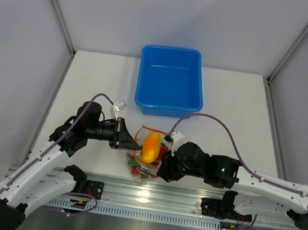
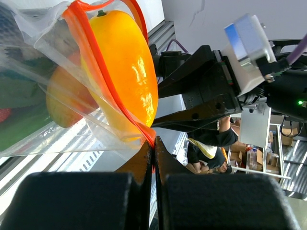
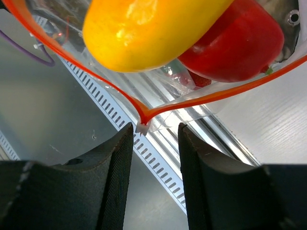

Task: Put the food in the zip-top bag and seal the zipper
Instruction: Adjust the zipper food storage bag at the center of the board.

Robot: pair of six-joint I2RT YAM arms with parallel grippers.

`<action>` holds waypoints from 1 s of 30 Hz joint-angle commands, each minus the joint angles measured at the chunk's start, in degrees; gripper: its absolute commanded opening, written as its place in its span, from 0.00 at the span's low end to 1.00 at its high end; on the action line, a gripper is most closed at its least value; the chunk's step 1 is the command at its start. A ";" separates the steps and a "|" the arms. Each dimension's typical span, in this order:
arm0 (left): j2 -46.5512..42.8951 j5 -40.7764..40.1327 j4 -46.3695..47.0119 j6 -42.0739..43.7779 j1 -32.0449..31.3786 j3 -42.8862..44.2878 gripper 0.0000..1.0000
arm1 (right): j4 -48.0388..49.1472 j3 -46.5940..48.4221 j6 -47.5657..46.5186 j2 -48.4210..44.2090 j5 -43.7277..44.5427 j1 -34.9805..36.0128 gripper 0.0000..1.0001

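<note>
Just one zip-top bag (image 1: pixel 143 164) sat at the near edge of the tabletop (image 1: pixel 239 115), on the near side of the single blue tub (image 1: pixel 171 80). One yellow-orange fruit (image 1: pixel 151 146) stuck out of its mouth, long axis pointing toward the tub, with one red tomato (image 3: pixel 235 43) beside it. The left gripper (image 2: pixel 153 149) had its jaws clenched on the zipper (image 2: pixel 103 81); the right gripper (image 3: pixel 154 139) held its jaws released either side of the zipper's other corner.

The zip-top bag (image 2: pixel 57 139) is clear crinkly plastic, the fruit (image 2: pixel 124 62) glossy.

Bright even light over my table (image 1: pixel 90 84), glare streaks on the yellow-orange fruit (image 2: pixel 141 76), my near fingers (image 3: pixel 110 182) dark and blurred.
</note>
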 commanded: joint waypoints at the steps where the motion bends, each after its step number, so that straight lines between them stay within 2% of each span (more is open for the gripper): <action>1: -1.12 1.40 0.90 -0.68 0.45 2.32 0.01 | 3.06 -0.21 -0.31 0.92 1.45 0.45 0.44; 8: -0.86 1.57 1.43 -1.03 0.45 2.23 0.01 | 5.44 1.63 -2.51 5.41 2.94 0.45 0.40; 9: -0.86 1.57 1.34 -1.03 0.45 2.32 0.01 | 5.35 1.81 -2.51 5.67 3.65 0.45 0.36; 10: -1.03 1.48 1.25 -1.03 0.45 2.23 0.01 | 4.83 2.07 -2.51 5.76 4.44 0.45 0.31; 11: -1.20 1.48 1.16 -1.03 0.45 2.14 0.01 | 4.48 2.69 -2.51 6.02 5.84 0.45 0.21; 12: -1.29 1.31 1.08 -1.03 0.45 2.14 0.00 | 4.04 3.04 -2.60 6.11 6.37 0.45 0.06; 13: -1.47 1.22 0.99 -1.12 0.45 2.05 0.01 | 2.90 3.57 -2.51 6.20 6.90 0.45 0.00; 17: -1.30 0.61 0.29 -1.12 0.45 2.49 0.01 | -0.44 6.99 -3.21 5.77 9.27 0.45 0.00; 22: -0.94 -0.45 -0.59 -0.24 0.45 5.03 0.00 | -7.91 19.37 -8.74 6.99 12.88 0.45 0.00; 26: -0.59 -1.94 -4.27 0.90 0.45 8.72 0.01 | -12.83 28.25 -12.61 10.59 11.39 0.18 0.00; 28: -1.29 -3.51 -5.07 1.17 0.45 10.57 0.00 | -14.42 30.72 -13.06 12.00 11.13 0.27 0.00; 30: -2.08 -5.01 -6.82 1.69 0.45 10.14 0.01 | -12.85 29.16 -13.32 11.92 11.39 0.10 0.00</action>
